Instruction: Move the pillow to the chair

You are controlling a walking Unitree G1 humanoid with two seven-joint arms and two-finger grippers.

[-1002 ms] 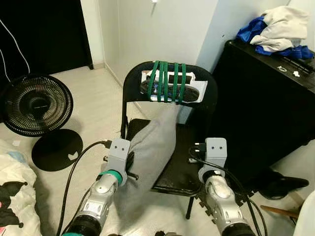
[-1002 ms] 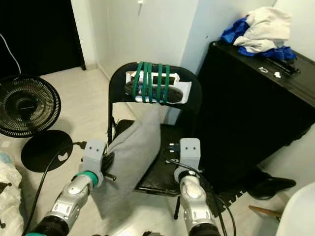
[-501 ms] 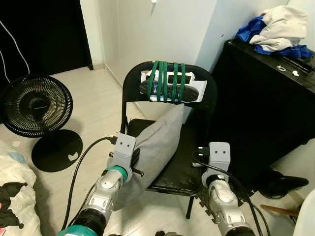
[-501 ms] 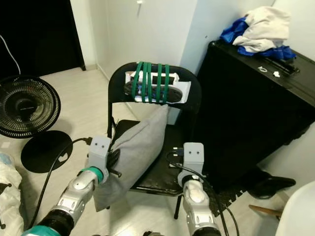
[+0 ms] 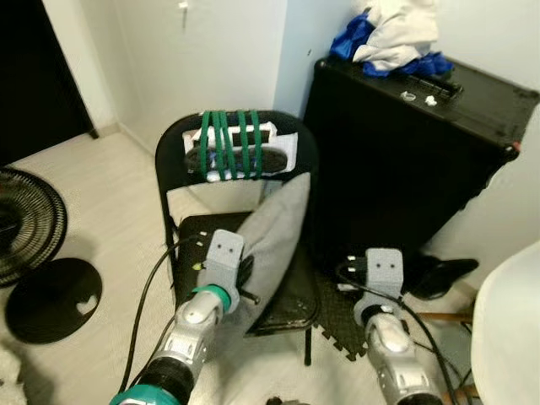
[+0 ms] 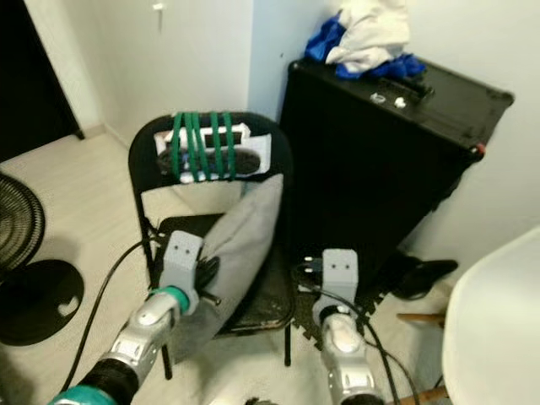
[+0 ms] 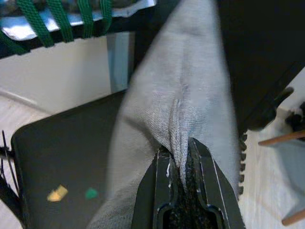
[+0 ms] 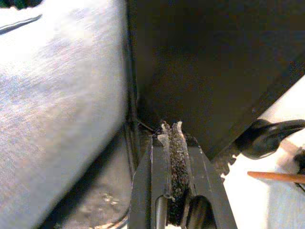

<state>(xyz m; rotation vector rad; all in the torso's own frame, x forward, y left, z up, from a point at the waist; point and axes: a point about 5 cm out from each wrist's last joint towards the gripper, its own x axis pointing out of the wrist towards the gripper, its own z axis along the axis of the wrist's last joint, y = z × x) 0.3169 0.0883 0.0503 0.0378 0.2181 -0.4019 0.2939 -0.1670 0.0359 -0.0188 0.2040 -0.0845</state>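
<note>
Pillow [image 5: 274, 232] now in the left gripper at the chair [image 5: 196, 233] seat — lower end still drooping floorward.

Room: white walls [image 5: 228, 51]; pale wood-look floor [image 5: 101, 186]. Tall black cabinet [image 5: 396, 160] against the wall, blue and white clothes [image 5: 392, 38] heaped on top. Black floor fan [image 5: 21, 224] at left. White rounded surface [image 5: 506, 329] at right.
</note>
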